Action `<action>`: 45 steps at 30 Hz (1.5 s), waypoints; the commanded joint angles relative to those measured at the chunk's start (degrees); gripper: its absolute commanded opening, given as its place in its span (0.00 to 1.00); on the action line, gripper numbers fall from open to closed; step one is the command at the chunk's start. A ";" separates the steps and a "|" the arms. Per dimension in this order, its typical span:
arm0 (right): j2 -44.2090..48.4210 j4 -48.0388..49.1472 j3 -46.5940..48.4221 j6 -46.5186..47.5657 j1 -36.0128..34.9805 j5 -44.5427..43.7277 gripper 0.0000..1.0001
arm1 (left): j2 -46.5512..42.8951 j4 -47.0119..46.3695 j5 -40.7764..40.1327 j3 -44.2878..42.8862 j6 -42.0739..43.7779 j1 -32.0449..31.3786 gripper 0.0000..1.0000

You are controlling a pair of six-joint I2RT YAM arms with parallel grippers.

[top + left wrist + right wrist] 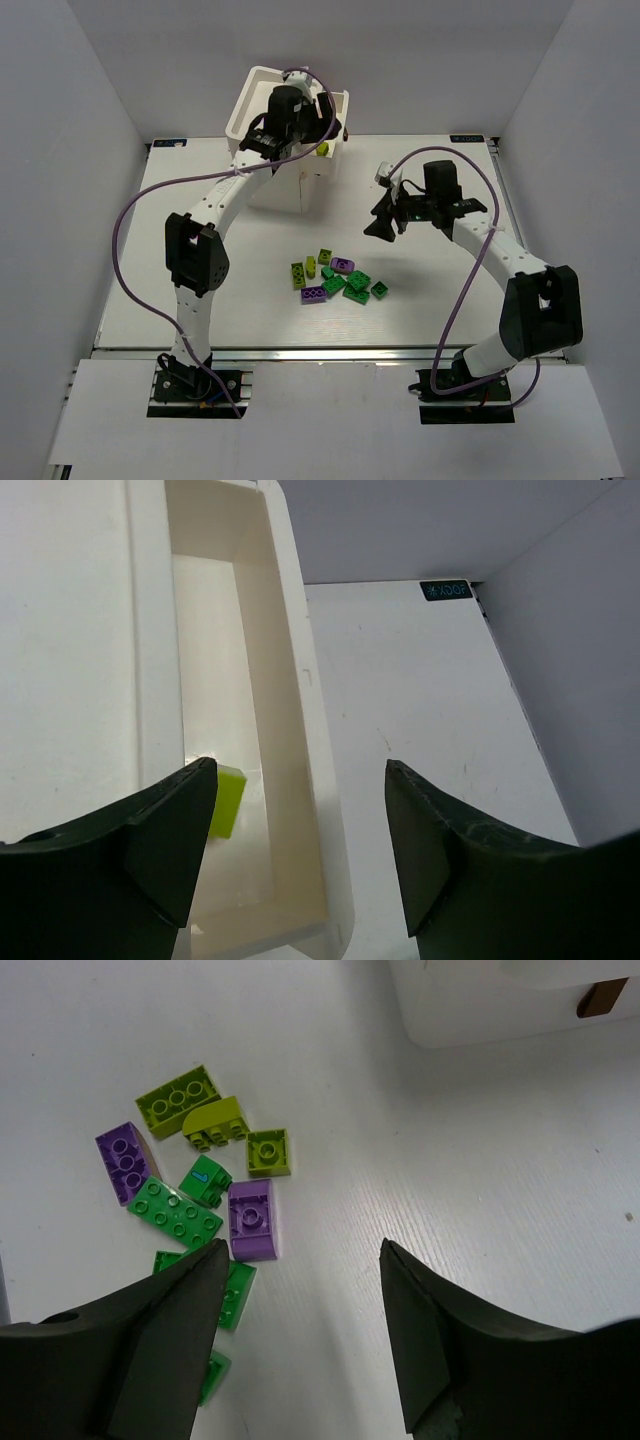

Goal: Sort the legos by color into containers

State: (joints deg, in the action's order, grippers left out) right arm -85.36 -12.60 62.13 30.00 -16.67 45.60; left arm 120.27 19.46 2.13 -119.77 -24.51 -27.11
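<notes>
The legos (335, 280) lie in a loose pile mid-table: yellow-green, purple and green bricks. The white cabinet (262, 95) stands at the back with its top drawer (290, 730) pulled out. One yellow-green brick (227, 800) lies inside that drawer, and it also shows in the top view (322, 150). My left gripper (300, 810) hangs open and empty above the drawer's side wall, seen in the top view (312, 128) over the cabinet. My right gripper (303, 1290) is open and empty above the table, just right of a purple brick (251, 1220) and the pile.
In the right wrist view the cabinet's base (480, 1000) and a brown knob (600, 998) sit at the top right. White enclosure walls surround the table (450, 300). Purple cables loop off both arms.
</notes>
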 commanded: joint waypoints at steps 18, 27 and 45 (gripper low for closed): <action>-20.45 -4.19 12.75 15.70 -10.57 -4.10 0.74 | -50.72 3.55 -4.06 44.20 -4.65 0.83 0.68; -25.91 -2.87 12.76 15.70 -15.06 -10.79 0.78 | -70.16 12.08 -10.74 64.12 -13.80 0.83 0.76; -31.62 2.31 14.60 12.28 -18.93 -14.32 0.70 | -66.66 17.19 -6.79 71.16 -11.09 0.31 0.78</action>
State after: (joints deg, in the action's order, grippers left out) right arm -115.79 -11.81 74.67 43.29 -34.96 31.38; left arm 53.17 35.09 -5.93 -49.41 -36.91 -26.59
